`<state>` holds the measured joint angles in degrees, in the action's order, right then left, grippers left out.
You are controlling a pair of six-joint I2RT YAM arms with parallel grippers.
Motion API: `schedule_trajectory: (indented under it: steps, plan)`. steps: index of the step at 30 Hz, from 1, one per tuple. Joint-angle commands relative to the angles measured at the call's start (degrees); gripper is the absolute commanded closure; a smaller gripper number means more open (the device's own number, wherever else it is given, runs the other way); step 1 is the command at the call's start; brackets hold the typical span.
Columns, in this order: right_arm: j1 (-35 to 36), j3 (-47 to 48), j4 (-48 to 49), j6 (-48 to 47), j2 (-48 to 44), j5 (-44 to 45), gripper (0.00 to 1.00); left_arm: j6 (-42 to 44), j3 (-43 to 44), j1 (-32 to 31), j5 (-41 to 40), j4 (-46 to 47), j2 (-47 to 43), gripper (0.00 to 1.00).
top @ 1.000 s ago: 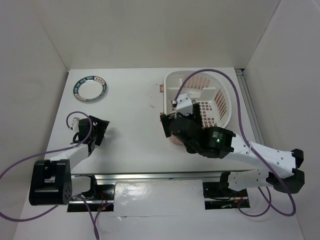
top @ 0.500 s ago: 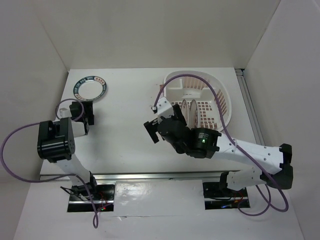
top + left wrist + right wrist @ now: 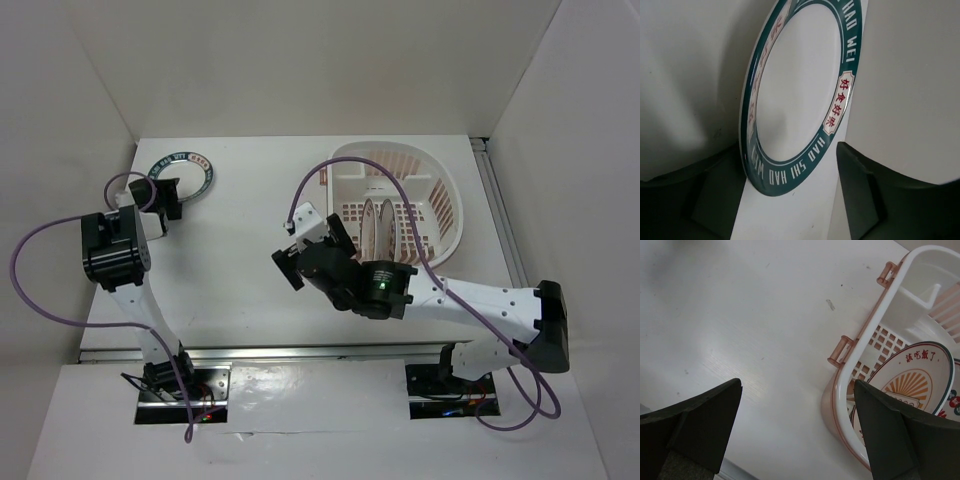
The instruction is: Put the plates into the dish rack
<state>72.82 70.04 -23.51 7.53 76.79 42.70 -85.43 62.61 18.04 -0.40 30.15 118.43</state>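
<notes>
The left claw [image 3: 787, 150] stood apart, flanking the near rim of the green-rimmed plate [image 3: 181, 175], which lay flat at the table's [image 3: 250, 200] ten o'clock. It was probably glazed ceramic: stiff, slick and breakable, best pinched at the rim. The right claw [image 3: 797, 415] gaped empty by the dish rack [image 3: 390, 150] at two o'clock.

Dark green-rimmed plate [image 3: 795, 95]; orange sunburst plate [image 3: 910, 385]; white rack [image 3: 452, 190], peach grid.

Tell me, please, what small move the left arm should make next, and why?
Probably lower the left gripper and close on the green-rimmed plate: its near rim sits between the open fingers, and it lies on the table while two other plates stand in the dish rack.
</notes>
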Motion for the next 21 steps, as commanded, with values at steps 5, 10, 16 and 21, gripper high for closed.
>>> schedule_trajectory:
  steps: [5,10,16,21]
  plan:
    - [1.6,1.2,3.3,1.6,-2.2,1.2,0.00,4.0,2.8,0.8,2.3,-15.7,7.2,0.80]
    - [2.7,0.7,2.8,2.1,-3.2,2.0,0.00,3.3,5.0,1.9,6.1,-18.6,8.2,1.00]
    - [2.7,0.7,2.6,2.2,-3.8,3.6,0.00,10.8,2.8,2.0,11.5,-21.1,0.5,1.00]
    - [-9.7,0.7,13.9,-4.1,-7.1,-14.4,0.00,13.1,-8.8,-4.2,24.9,-10.0,-15.1,1.00]
